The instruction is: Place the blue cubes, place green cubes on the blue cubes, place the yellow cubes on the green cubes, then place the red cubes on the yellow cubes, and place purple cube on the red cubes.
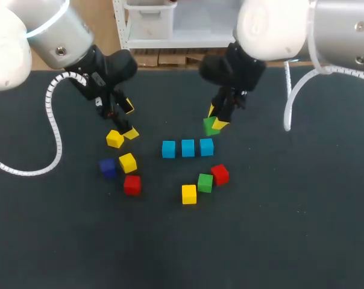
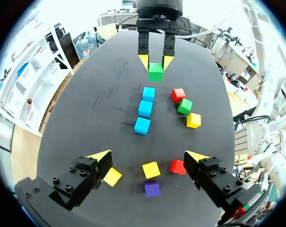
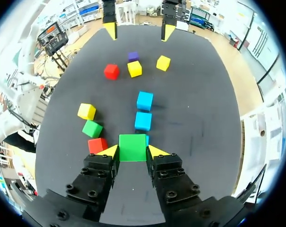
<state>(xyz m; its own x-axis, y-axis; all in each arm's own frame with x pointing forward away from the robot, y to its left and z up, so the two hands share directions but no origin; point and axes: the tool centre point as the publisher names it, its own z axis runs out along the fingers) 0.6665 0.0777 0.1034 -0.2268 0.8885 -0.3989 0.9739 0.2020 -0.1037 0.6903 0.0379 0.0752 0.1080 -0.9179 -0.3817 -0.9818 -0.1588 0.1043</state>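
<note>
Three small blue cubes (image 1: 188, 147) stood in a row. Your right gripper (image 3: 132, 151) clasped one green cube (image 3: 132, 144) near the row's end, your left gripper (image 1: 129, 120) hung open, and nothing was stacked yet.

The left arm (image 1: 49, 30) enters from the far left, wrist angled down. The left gripper (image 1: 129, 120) hangs left of centre, its yellow-tipped fingers spread wide, gripping nothing. The right arm (image 1: 326, 27) enters from the far right. The right gripper (image 1: 216, 118), near the middle, pinches a green cube (image 3: 132, 144) between both fingers.
</note>
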